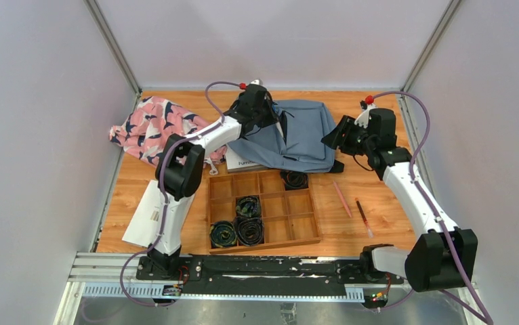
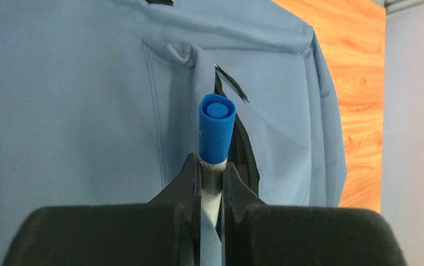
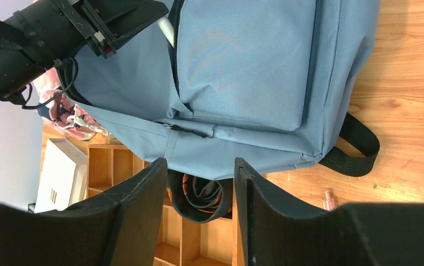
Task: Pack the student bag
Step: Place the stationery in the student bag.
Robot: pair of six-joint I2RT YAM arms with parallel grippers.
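Note:
The student bag (image 1: pixel 297 135), slate-blue with black straps, lies flat at the back of the table. My left gripper (image 1: pixel 257 105) hovers over its left part, shut on a white marker with a blue cap (image 2: pixel 216 130). In the left wrist view the gripper (image 2: pixel 212 166) points the marker's white end at the open dark zipper slit of the bag's (image 2: pixel 88 100) front pocket. My right gripper (image 1: pixel 335 135) stands open beside the bag's right edge. Its fingers (image 3: pixel 200 163) hold nothing and sit just off the bag's (image 3: pixel 243 72) bottom seam.
A wooden tray (image 1: pixel 297 227) with several dark rolled cloths (image 1: pixel 248 206) stands in front of the bag. A pink patterned cloth (image 1: pixel 152 125) lies at the back left. White papers (image 1: pixel 145 213) lie at the left. Two pens (image 1: pixel 342 198) rest right of the tray.

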